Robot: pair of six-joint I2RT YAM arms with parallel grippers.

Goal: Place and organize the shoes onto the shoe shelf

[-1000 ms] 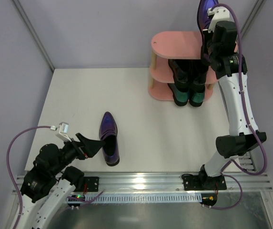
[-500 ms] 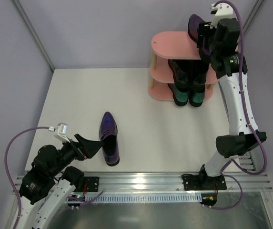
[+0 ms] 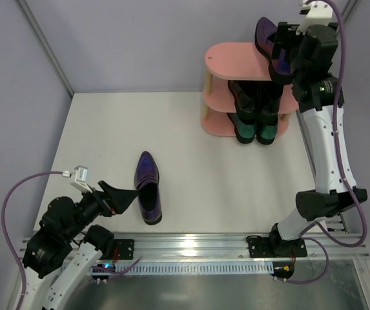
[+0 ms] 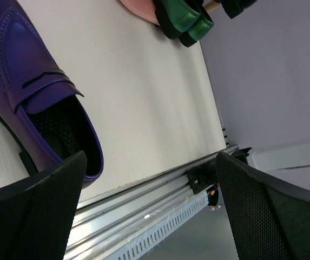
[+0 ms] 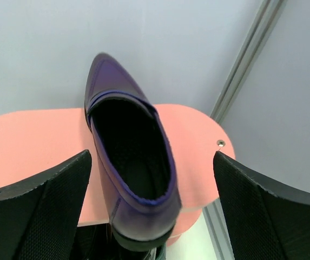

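Observation:
One purple shoe lies on the top board of the pink shoe shelf, toe toward the back wall. Its heel hangs over the front edge. My right gripper is open, a finger on each side of the heel, and neither touches it. The other purple shoe lies on the table, seen close in the left wrist view. My left gripper is open just left of its heel and holds nothing. Black shoes fill the middle tier, green shoes the bottom one.
An aluminium rail with a cable duct runs along the table's near edge. Grey walls close in the back and both sides, and a metal frame post stands just right of the shelf.
My right gripper has opened and let go of the purple shoe, which was held upright above the shelf and now lies on the top board. The left arm has hardly moved.

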